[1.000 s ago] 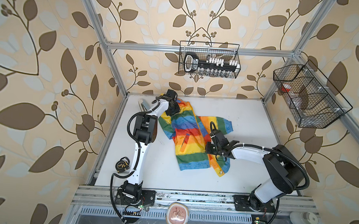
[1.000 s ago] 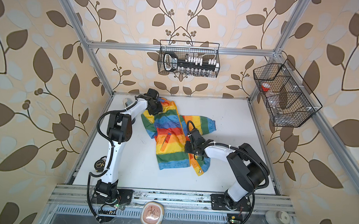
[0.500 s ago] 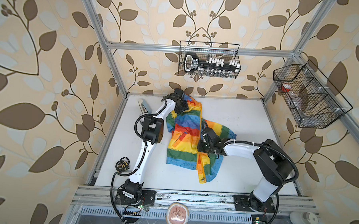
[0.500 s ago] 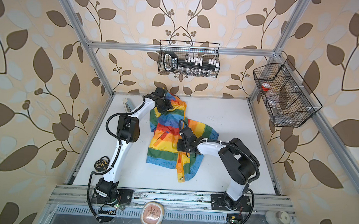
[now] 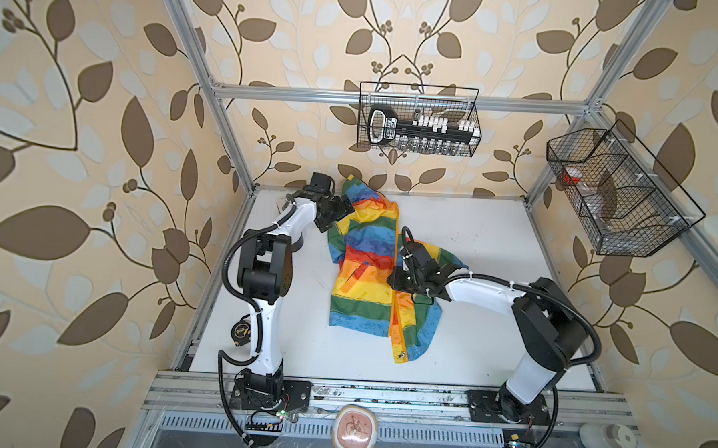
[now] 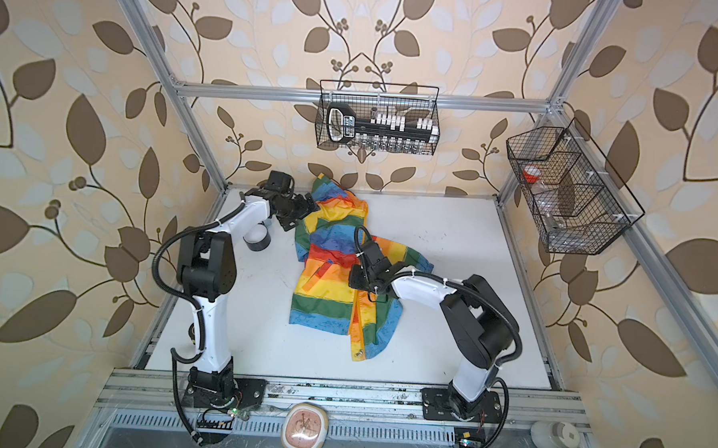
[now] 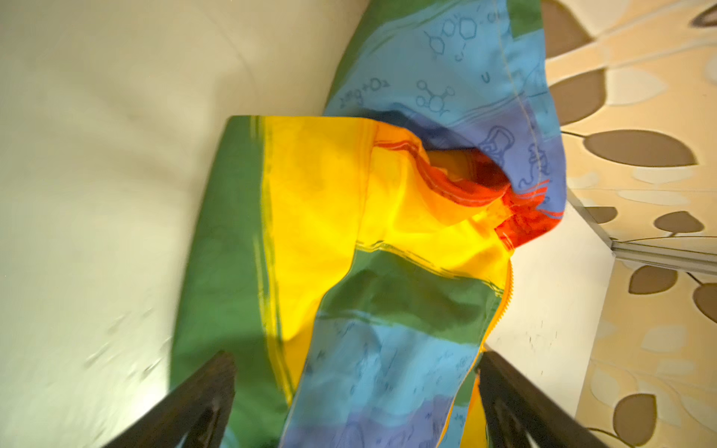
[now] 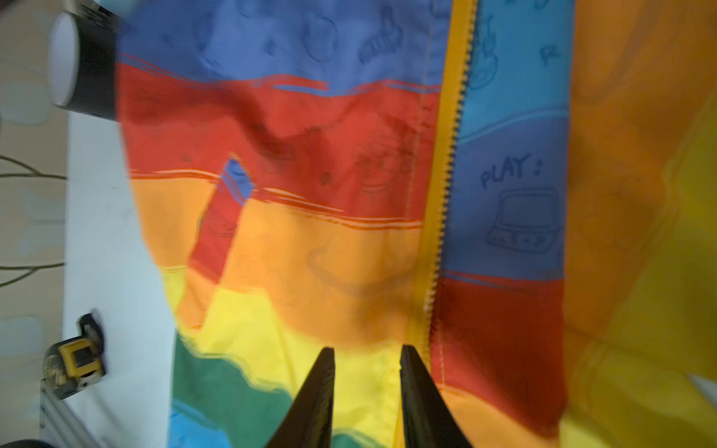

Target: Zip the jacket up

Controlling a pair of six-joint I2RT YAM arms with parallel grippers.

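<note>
Left gripper (image 7: 355, 357): jaws spread wide; blue and green cloth runs between them, unclamped.
Right gripper (image 8: 366, 349): jaws parted by a narrow gap, directly over yellow cloth.
Jacket (image 5: 368, 254): spread mostly flat on the table (image 5: 493, 247); far end at the left gripper, mid-front beneath the right gripper.
Zipper (image 8: 446, 174): toothed orange tape just beside the right gripper, running ahead of its tips.
</note>
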